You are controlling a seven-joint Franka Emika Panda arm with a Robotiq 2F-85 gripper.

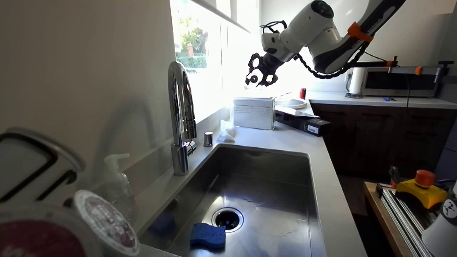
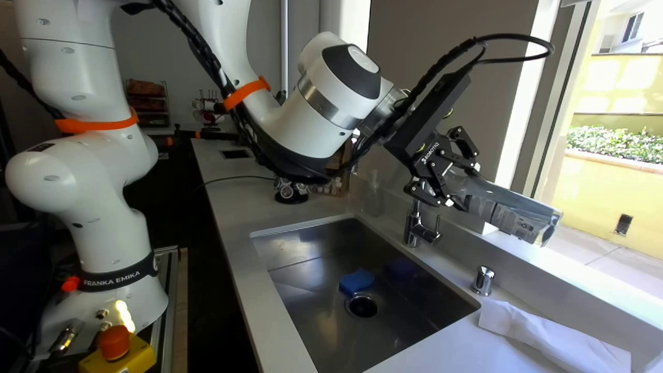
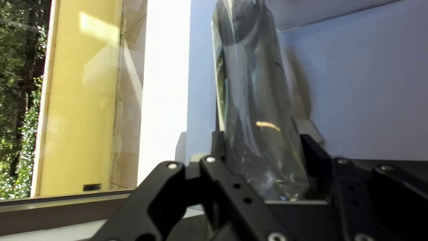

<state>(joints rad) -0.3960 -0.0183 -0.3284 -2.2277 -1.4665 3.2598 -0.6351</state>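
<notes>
In an exterior view, the end effector (image 2: 462, 184), jaws partly apart, gripped a clear plastic package (image 2: 510, 211) in midair before a faucet (image 2: 413, 228). In an exterior view, I saw a white box (image 1: 254, 114) beyond the sink's rim (image 1: 264, 149). In the wrist view, a windowpane (image 3: 93, 100) lay left of the package.

A clear plastic package (image 2: 510, 215), glossy and creased, hangs in midair beside a sunlit window (image 2: 606, 155), clamped in the robot's gripper (image 2: 462, 185). It slants downward away from the grip, free end lowest, showing print too small to read; whatever it contains is hard to make out.
</notes>
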